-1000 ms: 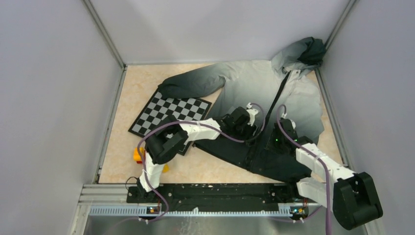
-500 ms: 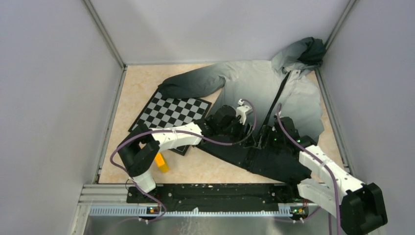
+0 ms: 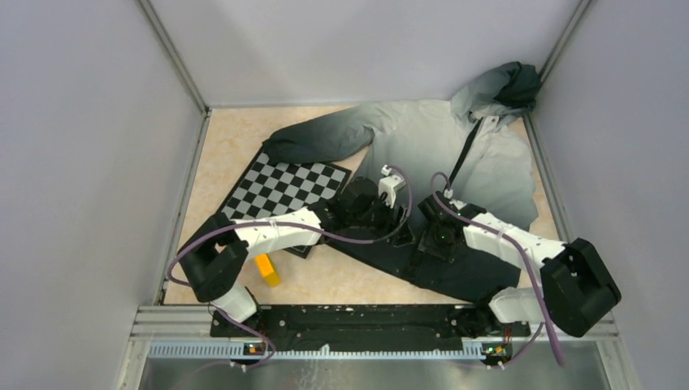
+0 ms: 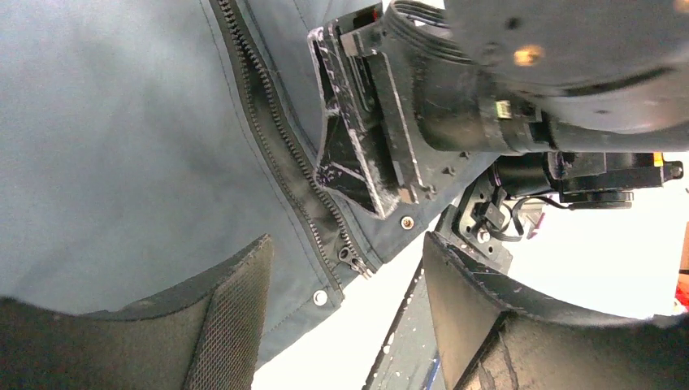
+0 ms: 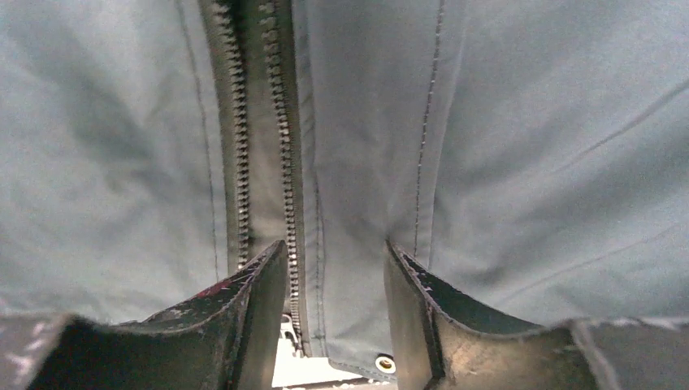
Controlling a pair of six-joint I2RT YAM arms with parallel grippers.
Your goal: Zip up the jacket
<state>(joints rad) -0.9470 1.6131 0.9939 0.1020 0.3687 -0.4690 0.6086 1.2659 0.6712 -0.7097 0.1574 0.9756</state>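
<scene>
The jacket (image 3: pixel 422 138) lies flat, dark bunched cloth at the far right corner and black hem toward me. Its dark zipper (image 3: pixel 459 162) runs down the front, and the teeth stand apart near the hem. In the left wrist view the zipper slider (image 4: pixel 351 262) sits at the hem's bottom corner beside a metal snap (image 4: pixel 314 298). My left gripper (image 4: pixel 347 244) hovers open over it, holding nothing. My right gripper (image 5: pixel 335 248) is open too, low over the hem fabric just right of the zipper teeth (image 5: pixel 280 138). From above, the left gripper (image 3: pixel 388 218) and right gripper (image 3: pixel 431 236) sit close together at the hem.
A black-and-white checkerboard (image 3: pixel 276 188) lies left of the jacket, partly under my left arm. A yellow block (image 3: pixel 265 269) sits near the left arm's base. Grey walls close in the tabletop (image 3: pixel 227 146) on three sides.
The right arm swung left and its gripper came to the zipper at the hem, jaws now apart. The left arm stretched out lower, and its gripper shifted slightly left.
</scene>
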